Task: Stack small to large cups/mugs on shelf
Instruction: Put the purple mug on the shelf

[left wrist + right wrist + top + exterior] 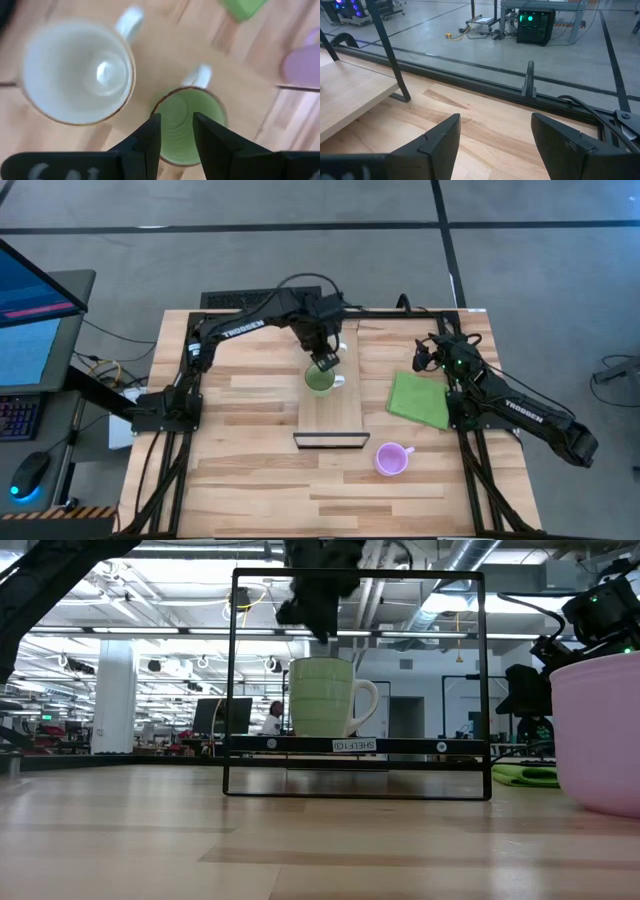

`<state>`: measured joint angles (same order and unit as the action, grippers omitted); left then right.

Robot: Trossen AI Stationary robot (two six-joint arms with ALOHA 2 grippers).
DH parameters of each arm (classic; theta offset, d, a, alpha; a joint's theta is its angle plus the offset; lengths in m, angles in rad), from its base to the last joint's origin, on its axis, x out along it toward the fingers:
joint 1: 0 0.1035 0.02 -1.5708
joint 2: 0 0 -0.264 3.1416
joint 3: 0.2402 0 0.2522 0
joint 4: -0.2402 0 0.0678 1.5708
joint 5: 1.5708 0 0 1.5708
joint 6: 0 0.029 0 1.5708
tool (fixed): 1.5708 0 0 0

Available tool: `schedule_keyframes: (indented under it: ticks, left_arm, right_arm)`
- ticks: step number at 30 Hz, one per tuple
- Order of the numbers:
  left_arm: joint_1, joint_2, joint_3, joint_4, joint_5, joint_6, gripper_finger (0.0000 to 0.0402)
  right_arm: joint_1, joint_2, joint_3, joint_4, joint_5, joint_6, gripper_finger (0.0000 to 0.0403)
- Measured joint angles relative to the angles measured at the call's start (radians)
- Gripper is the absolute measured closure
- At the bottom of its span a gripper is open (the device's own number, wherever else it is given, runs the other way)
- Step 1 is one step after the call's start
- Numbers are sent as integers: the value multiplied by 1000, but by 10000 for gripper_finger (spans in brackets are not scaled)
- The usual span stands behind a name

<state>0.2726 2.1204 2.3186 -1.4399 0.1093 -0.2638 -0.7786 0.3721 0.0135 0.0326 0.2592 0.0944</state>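
The green mug (320,379) with a white handle stands upright on the shelf (330,415), a pale plank with a dark lip (328,440) at its near end. In the low view the green mug (320,698) sits on the raised shelf board (420,745). My left gripper (322,362) hovers just above its rim, fingers a little apart, clear of the mug (322,636). The left wrist view shows the gripper (176,137) over the green mug (187,125), with the white mug (77,72) upright beside it. The light purple mug (392,459) stands on the tabletop. My right gripper (495,135) waits open at the table's right far side (425,358).
A flat green cloth (420,398) lies on the table right of the shelf. The shelf's dark metal frame (232,680) rises in front of the mugs. Bare tabletop lies left of the shelf and along the near edge (250,480). A monitor and keyboard stand off the table's left.
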Motion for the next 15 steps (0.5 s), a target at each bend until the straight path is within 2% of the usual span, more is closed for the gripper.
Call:
schedule_keyframes:
  ticks: [2, 5, 11, 15]
  left_arm:
    - [-1, -11, 40, 2, -3, 18, 298]
    - [-7, -82, -2, 66, -36, 74, 298]
    - [-73, -179, -3, 124, -300, 214, 298]
    - [-136, -233, -3, 130, -378, 293, 298]
  right_arm:
    - [0, 0, 0, 0, 0, 0, 135]
    - [0, 0, 0, 0, 0, 0, 135]
    - [0, 0, 0, 0, 0, 1, 135]
    - [0, 0, 0, -1, -6, 3, 135]
